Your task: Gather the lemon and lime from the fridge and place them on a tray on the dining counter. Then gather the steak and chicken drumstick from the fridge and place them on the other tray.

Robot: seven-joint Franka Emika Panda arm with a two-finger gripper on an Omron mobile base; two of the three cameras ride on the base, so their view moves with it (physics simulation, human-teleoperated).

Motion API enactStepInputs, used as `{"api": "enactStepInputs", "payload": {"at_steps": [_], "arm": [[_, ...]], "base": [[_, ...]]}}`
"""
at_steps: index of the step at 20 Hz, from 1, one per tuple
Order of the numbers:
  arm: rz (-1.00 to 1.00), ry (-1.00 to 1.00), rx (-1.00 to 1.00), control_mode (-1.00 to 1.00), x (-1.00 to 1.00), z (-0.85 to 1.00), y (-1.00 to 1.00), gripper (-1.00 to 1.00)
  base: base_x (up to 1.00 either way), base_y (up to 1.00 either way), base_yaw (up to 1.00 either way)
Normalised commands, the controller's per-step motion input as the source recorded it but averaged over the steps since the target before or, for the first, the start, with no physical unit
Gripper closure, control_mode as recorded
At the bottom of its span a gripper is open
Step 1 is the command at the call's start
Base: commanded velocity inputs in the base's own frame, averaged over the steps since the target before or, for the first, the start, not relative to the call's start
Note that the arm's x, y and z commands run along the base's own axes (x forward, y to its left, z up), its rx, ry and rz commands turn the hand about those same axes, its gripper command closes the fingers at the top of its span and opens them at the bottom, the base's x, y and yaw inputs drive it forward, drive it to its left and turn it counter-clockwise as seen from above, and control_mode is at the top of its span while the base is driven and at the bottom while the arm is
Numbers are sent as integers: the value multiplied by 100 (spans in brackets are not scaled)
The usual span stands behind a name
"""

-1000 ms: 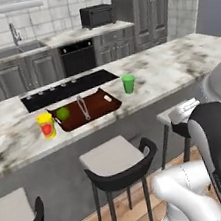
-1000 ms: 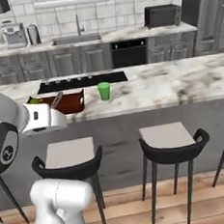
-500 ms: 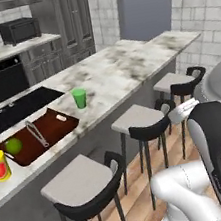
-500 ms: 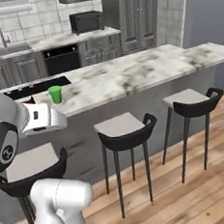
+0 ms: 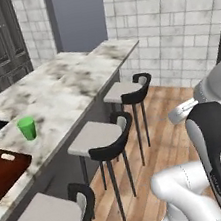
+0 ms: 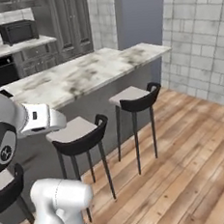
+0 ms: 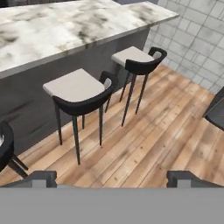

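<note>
White marble-look dining counter [image 5: 72, 80] with grey-brown veining; gripper [image 7: 111, 177] fully open, empty, over stools [image 7: 78, 89].

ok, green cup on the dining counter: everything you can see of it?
The green cup is a small, plain bright-green tumbler with a plastic look, slightly tapered, wider at its open top. It stands upright and alone on the white marble-look dining counter, near the stool-side edge. The corner of the red-brown tray lies close by, apart from it. Nothing touches the cup but the countertop; its contents cannot be told.
</note>
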Motion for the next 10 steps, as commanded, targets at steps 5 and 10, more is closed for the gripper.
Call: {"api": "enactStepInputs", "payload": {"at_steps": [5,10], "arm": [[0,0,0,100,0,0,0,-100],[0,0,0,100,0,0,0,-100]], "base": [[33,-54,-42],[37,-55,-41]]}}
